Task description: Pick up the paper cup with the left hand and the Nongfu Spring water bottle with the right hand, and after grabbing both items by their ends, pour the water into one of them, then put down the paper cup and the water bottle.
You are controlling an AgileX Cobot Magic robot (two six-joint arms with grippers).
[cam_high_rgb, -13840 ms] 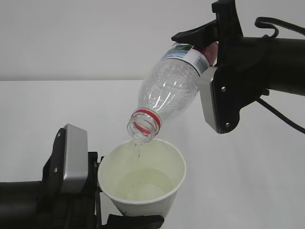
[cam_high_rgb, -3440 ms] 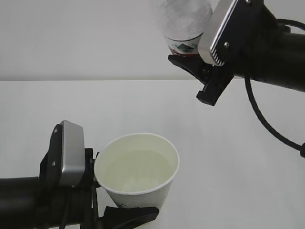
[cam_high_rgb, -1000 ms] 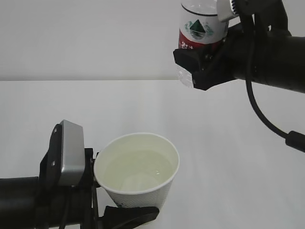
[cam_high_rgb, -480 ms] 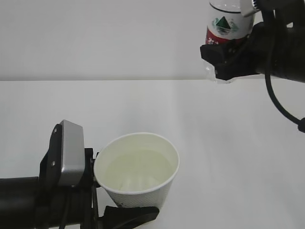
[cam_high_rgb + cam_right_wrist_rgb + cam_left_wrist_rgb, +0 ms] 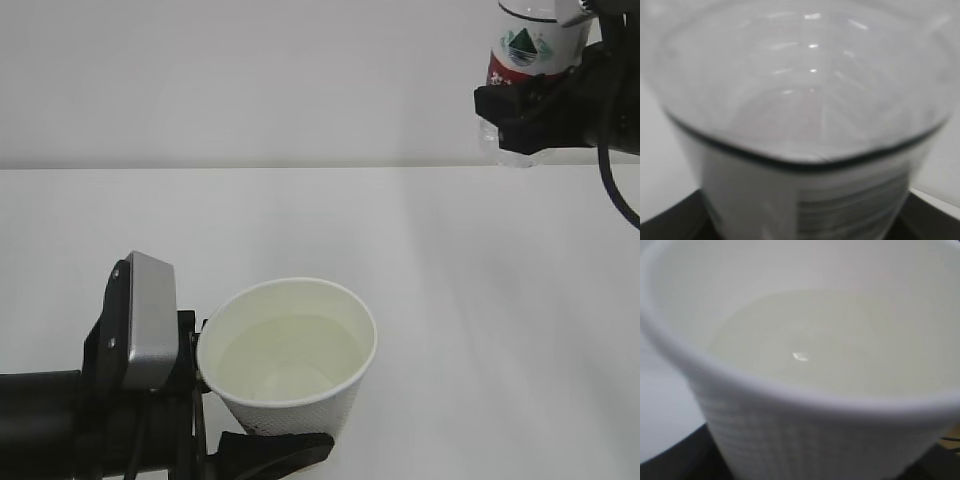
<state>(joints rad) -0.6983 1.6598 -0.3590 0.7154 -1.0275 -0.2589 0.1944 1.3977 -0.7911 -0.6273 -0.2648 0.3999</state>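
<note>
since half a second ago the nongfu spring water bottle (image 5: 528,50) has shifted further toward the upper right corner of the frame, upright, clamped near its base by the right hand (image 5: 545,105). paper cup (image 5: 290,375) unchanged at lower centre, gripped low between the left hand's (image 5: 215,425) fingers, slightly tilted. water (image 5: 810,347) sits inside the cup, well below the rim. white table (image 5: 500,300) underneath.

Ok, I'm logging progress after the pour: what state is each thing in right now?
paper cup: upright, held by left gripper, off the table.
water: in the cup, partly filling it.
Nongfu Spring water bottle: upright, held aloft by right gripper, away from the cup.
</note>
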